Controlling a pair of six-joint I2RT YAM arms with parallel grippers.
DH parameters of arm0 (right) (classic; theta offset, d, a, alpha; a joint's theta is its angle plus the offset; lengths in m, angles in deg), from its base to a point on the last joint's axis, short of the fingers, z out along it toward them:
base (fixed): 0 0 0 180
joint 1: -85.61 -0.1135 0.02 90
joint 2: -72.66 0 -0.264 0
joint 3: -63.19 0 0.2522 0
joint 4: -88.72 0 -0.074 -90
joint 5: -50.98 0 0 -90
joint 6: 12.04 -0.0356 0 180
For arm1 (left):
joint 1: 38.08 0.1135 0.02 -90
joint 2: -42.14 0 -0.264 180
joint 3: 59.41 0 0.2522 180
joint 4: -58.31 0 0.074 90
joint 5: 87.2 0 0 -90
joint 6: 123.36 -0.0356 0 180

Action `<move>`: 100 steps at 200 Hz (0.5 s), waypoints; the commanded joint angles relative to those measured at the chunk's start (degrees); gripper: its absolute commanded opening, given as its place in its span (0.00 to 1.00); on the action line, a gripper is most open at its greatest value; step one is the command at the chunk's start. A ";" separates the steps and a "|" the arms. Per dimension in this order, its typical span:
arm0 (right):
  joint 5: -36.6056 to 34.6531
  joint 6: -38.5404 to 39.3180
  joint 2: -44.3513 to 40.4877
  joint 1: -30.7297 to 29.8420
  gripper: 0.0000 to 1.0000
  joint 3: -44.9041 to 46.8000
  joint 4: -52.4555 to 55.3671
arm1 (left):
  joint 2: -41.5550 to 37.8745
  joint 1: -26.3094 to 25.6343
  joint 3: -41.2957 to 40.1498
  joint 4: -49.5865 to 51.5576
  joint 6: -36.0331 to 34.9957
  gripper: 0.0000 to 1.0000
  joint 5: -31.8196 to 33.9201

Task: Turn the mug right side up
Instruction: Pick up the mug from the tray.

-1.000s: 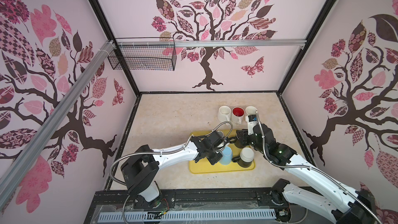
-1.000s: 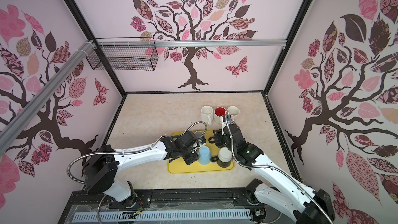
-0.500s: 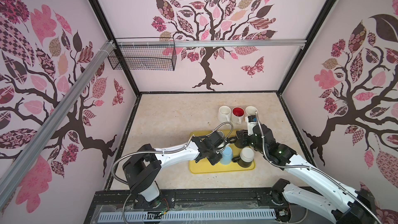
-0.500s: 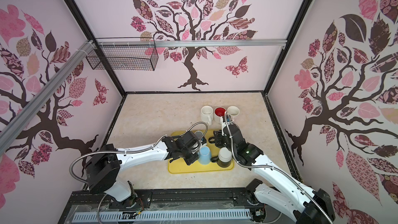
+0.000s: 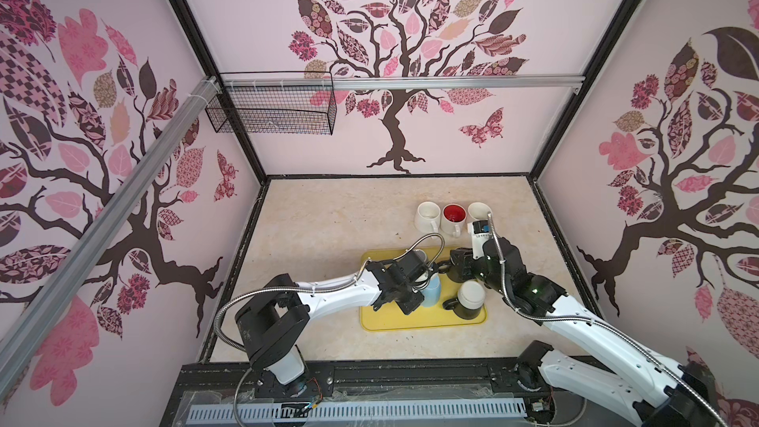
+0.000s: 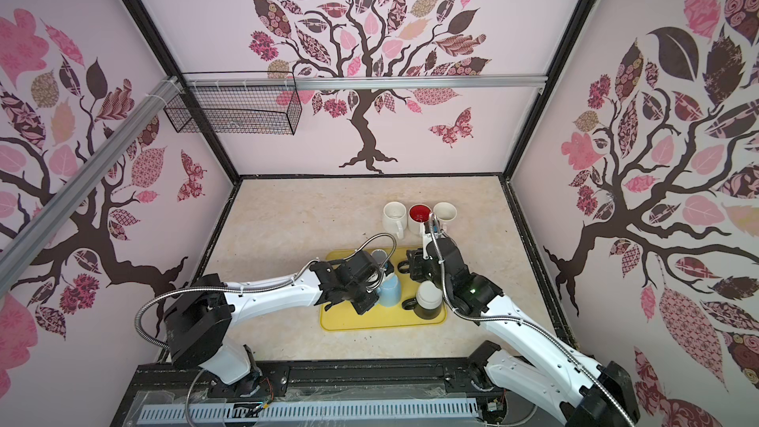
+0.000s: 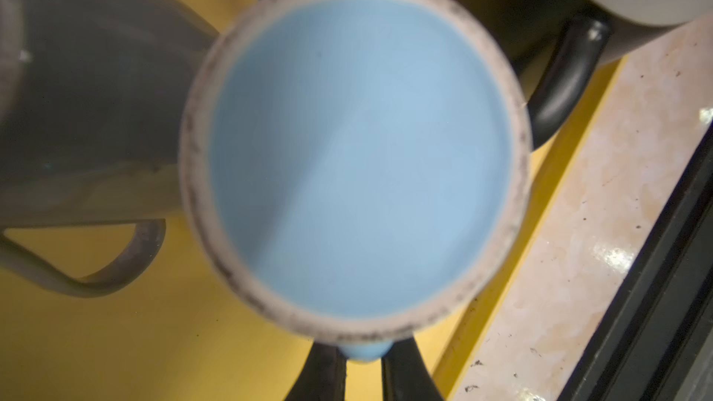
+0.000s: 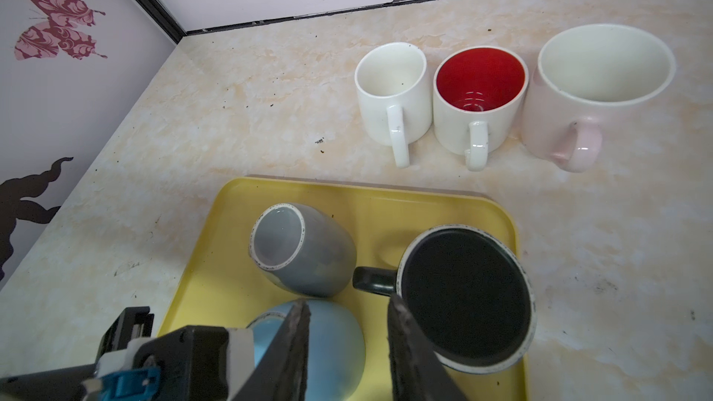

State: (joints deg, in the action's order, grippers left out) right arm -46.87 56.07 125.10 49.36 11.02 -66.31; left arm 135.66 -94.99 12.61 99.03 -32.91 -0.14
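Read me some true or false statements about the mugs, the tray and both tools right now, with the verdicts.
1. The white ceramic mug with a red interior stands upright on the beige table. True.
2. The light blue ceramic mug is right side up. False: it is held base up above the yellow plastic tray.
3. The fingers of the left tool flank the handle of the light blue mug. True.
4. The right tool grips a mug. False: its fingers are apart, holding nothing.

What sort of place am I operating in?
Likely a staged test booth, not a real kitchen: tree-decal walls, black frame posts, and a marble-look counter carrying a yellow tray with a blue mug held above it.
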 commanded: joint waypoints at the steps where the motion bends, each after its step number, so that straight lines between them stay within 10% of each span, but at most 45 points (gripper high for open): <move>1: 0.11 -0.08 -1.27 0.02 0.37 0.27 0.11 | -1.05 0.02 -2.44 -0.48 0.76 0.10 2.52; 100: 1.09 -1.66 -3.19 0.02 0.36 0.81 0.83 | -7.57 -2.60 -2.83 3.48 3.65 0.00 10.75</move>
State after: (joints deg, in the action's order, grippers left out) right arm -46.26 55.00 122.54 49.36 11.63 -65.75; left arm 131.90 -95.97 10.86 102.37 -30.88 6.61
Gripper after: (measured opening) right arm 0.360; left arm 0.147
